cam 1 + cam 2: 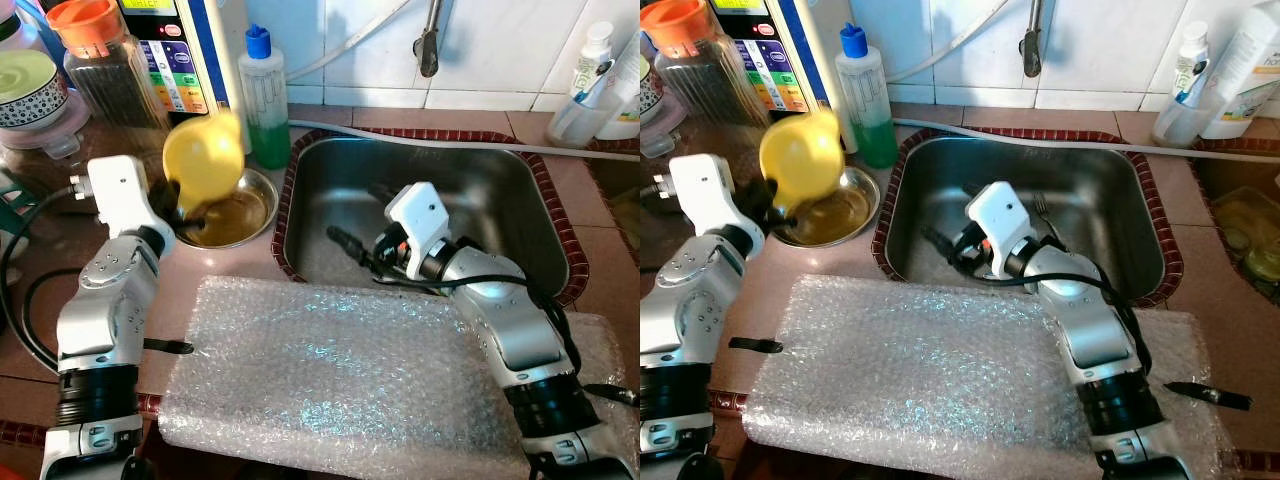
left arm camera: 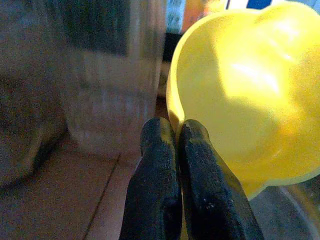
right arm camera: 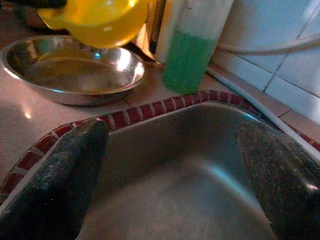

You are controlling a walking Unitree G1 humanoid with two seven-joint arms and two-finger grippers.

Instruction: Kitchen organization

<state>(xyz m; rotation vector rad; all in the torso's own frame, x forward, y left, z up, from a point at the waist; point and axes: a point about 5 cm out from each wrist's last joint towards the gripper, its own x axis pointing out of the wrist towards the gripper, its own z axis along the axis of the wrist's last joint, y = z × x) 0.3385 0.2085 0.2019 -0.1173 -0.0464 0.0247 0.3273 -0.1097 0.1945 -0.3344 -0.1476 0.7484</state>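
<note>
- Over the steel bowl [image 1: 232, 212], just left of the sink [image 1: 500, 200], our left gripper [image 2: 175, 150] pinches the rim of a yellow cup [image 1: 204, 158], fingers pressed tight together on it.
- The cup is up in the air, tilted, a touch blurred, hanging above the bowl and not touching it.
- The bowl sits on the counter [image 1: 230, 265] near the sink's left edge, with murky liquid in it.
- Behind the bowl stands a bottle [image 1: 265, 100] with green liquid and a blue cap, right by the sink's back left corner.
- Down in the sink we've got our right gripper [image 3: 170, 165], fingers spread wide, nothing between them, pointed at the left wall of the basin.
- Along the counter's front edge lies a sheet of bubble wrap [image 1: 330, 375], and our right arm reaches over it.
- At the back left, a jar [image 1: 105, 60] with an orange lid.
</note>
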